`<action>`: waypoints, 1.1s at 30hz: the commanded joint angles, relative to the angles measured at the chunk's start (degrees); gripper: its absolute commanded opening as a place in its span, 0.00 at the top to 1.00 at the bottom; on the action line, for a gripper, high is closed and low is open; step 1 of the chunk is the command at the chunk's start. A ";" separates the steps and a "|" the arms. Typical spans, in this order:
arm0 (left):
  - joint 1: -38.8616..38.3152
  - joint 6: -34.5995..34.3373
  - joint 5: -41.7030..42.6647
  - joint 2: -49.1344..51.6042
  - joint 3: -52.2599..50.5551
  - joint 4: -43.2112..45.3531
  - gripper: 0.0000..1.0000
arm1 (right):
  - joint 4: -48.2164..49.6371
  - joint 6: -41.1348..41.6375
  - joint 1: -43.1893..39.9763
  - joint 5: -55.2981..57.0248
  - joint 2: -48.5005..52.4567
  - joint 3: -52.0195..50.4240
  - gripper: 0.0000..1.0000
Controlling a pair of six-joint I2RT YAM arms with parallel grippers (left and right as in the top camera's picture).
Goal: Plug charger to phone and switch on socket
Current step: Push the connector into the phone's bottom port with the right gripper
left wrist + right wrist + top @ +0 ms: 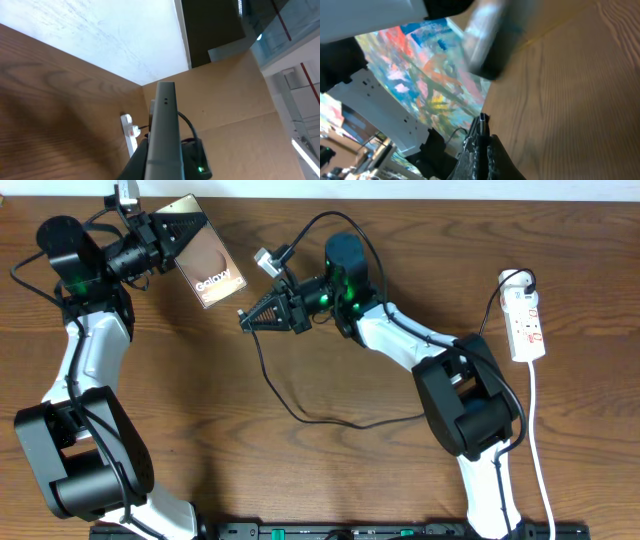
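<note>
My left gripper (172,238) is shut on one end of the phone (210,265), a bronze slab with white lettering, held tilted above the table's far left. In the left wrist view the phone (165,120) stands edge-on between the fingers of the gripper (161,167). My right gripper (247,319) is shut on the charger's plug, a short way right of and below the phone. The plug's tip (482,121) pokes out past the closed gripper (482,145). The thin black cable (268,380) trails across the table. The white socket (526,320) lies at the far right.
A white cord (537,430) runs from the socket toward the front edge, and a white plug (529,289) sits in the socket's far end. The socket (131,137) shows small beyond the phone. Both arm bases stand near the table's front edge.
</note>
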 commanded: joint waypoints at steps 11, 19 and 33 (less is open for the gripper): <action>0.02 1.49 1.42 -0.96 0.42 0.72 0.93 | 3.67 1.07 1.42 -0.15 -0.13 0.02 0.99; -0.13 1.68 2.78 -0.96 0.42 0.72 0.92 | 7.04 6.05 0.94 2.89 -0.13 0.02 0.99; -0.96 3.50 3.10 -0.96 0.42 0.72 0.93 | 7.08 8.94 0.68 4.15 -0.13 0.02 0.99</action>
